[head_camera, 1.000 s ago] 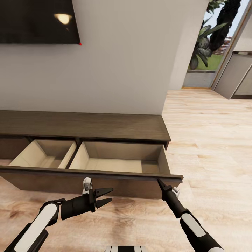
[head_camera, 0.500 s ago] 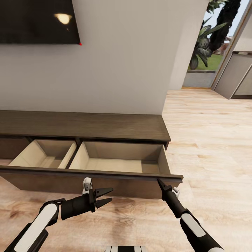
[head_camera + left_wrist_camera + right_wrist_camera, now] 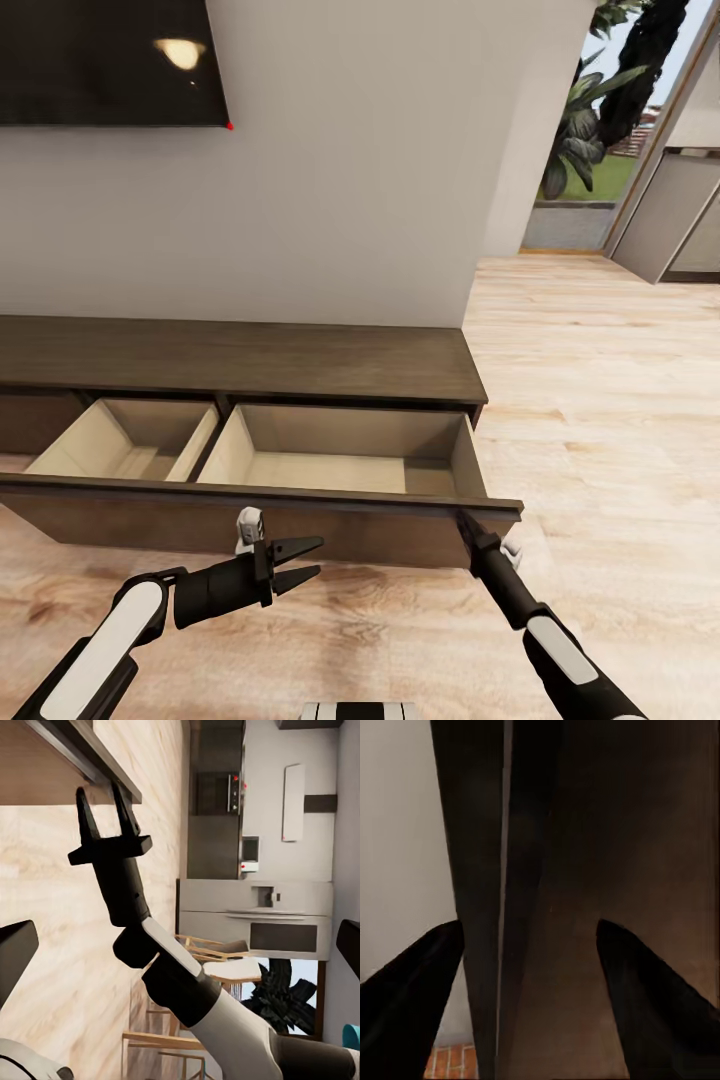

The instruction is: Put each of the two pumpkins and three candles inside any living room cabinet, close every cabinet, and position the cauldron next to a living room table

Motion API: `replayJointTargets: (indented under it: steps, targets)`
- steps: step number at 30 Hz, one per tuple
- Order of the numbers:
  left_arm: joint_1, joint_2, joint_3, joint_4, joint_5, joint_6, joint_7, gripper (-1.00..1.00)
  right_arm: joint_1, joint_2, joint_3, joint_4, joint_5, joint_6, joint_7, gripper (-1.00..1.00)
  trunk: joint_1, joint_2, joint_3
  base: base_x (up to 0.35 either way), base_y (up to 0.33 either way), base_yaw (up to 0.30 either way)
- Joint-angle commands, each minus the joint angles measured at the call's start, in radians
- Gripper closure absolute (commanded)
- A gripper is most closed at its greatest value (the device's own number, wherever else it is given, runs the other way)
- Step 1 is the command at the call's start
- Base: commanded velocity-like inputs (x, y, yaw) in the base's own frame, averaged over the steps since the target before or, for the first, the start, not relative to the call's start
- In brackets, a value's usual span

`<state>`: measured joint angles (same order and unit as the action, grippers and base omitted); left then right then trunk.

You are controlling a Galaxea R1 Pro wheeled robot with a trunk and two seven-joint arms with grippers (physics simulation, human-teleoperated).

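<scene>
Across the middle of the frame: the cabinet (image 3: 240, 360) stood with its drawer (image 3: 330, 470) pulled out.
Right gripper (image 3: 463, 520): jaws spread wide around the drawer front's top edge.
Left gripper (image 3: 305, 560): lower middle, jaws wide, holding nothing.

Even bright render; lamp glare on TV screen (image 3: 110, 60); daylit doorway; right wrist close-up dark, blurry.
</scene>
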<state>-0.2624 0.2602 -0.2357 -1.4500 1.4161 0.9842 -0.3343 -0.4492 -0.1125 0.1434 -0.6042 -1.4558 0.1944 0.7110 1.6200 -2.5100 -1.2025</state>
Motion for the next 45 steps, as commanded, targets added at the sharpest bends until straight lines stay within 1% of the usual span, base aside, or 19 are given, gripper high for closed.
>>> replayJointTargets:
  steps: [1, 5, 9, 14, 33, 45]
  targets:
    - [-0.001, 0.001, -0.001, 0.0, -0.006, 0.001, -0.008, -1.0, 0.0, -0.001, 0.004, 0.003, -0.011, 0.007, 0.002, -1.0, 0.0, 0.0, -0.001, 0.0, 0.0, 0.0]
    - [-0.001, 0.001, -0.001, 0.0, -0.006, 0.001, -0.008, -1.0, 0.0, -0.001, 0.004, 0.014, -0.01, 0.041, 0.003, -1.0, 0.0, 0.0, -0.001, 0.0, 0.0, 0.0]
    - [-0.001, 0.001, -0.001, 0.0, -0.005, 0.001, -0.007, -1.0, -0.001, -0.001, 0.004, 0.016, -0.009, 0.053, 0.005, -1.0, 0.0, 0.0, -0.001, 0.0, 0.0, 0.0]
    - [-0.001, 0.001, -0.002, 0.0, -0.006, 0.001, -0.007, -1.0, 0.0, -0.001, 0.004, 0.017, -0.009, 0.054, 0.005, -1.0, 0.0, 0.0, -0.001, -0.122, 0.0, 0.0]
    - [-0.001, 0.0, -0.003, 0.0, -0.005, 0.001, -0.008, -1.0, -0.001, -0.001, 0.004, 0.017, -0.008, 0.051, 0.0, -1.0, 0.0, 0.0, -0.001, -0.247, 0.0, 0.0]
    - [-0.001, 0.001, 0.0, 0.0, -0.006, 0.0, -0.008, -1.0, 0.0, -0.001, 0.004, 0.018, -0.005, 0.047, -0.004, -1.0, 0.0, 0.0, -0.001, -0.018, 0.0, 0.0]
